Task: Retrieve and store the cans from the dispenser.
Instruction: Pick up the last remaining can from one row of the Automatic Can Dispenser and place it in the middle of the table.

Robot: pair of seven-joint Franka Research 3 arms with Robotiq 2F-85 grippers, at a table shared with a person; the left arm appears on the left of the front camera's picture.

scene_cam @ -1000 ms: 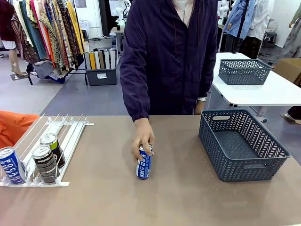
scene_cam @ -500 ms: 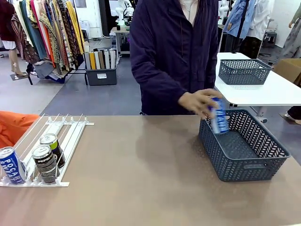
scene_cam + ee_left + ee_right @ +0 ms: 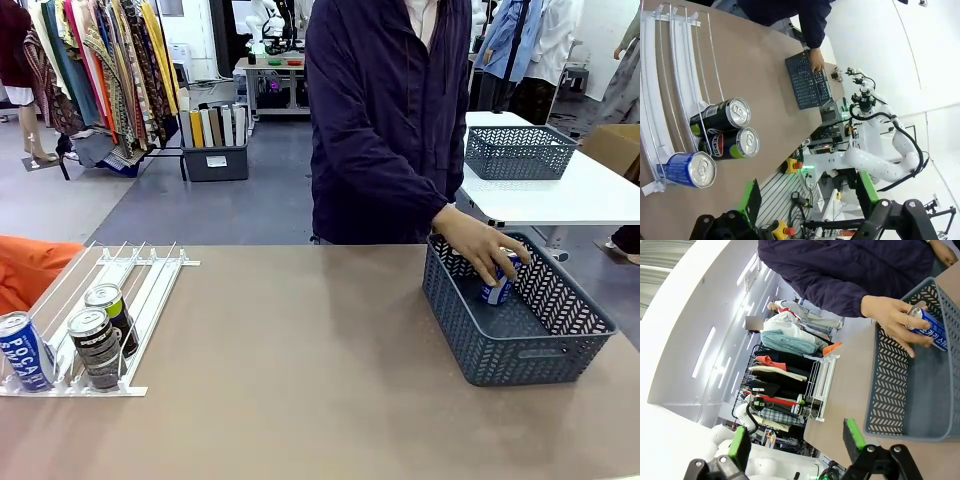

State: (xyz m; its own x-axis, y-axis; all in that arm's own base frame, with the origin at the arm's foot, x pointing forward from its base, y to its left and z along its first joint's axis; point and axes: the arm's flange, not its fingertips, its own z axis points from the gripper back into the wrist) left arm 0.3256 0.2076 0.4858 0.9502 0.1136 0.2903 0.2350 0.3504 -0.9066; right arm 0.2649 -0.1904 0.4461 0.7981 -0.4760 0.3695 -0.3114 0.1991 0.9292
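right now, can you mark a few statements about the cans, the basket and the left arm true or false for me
1. Three cans stand in the dispenser. True.
2. The person's hand holds a black can over the middle of the table. False: it holds a blue-and-white can down inside the grey basket.
3. The left end effector is open with nothing between its fingers. True.
4. The grey basket sits on the robot's left side of the table. False: it sits on the right side, and the dispenser is on the left.
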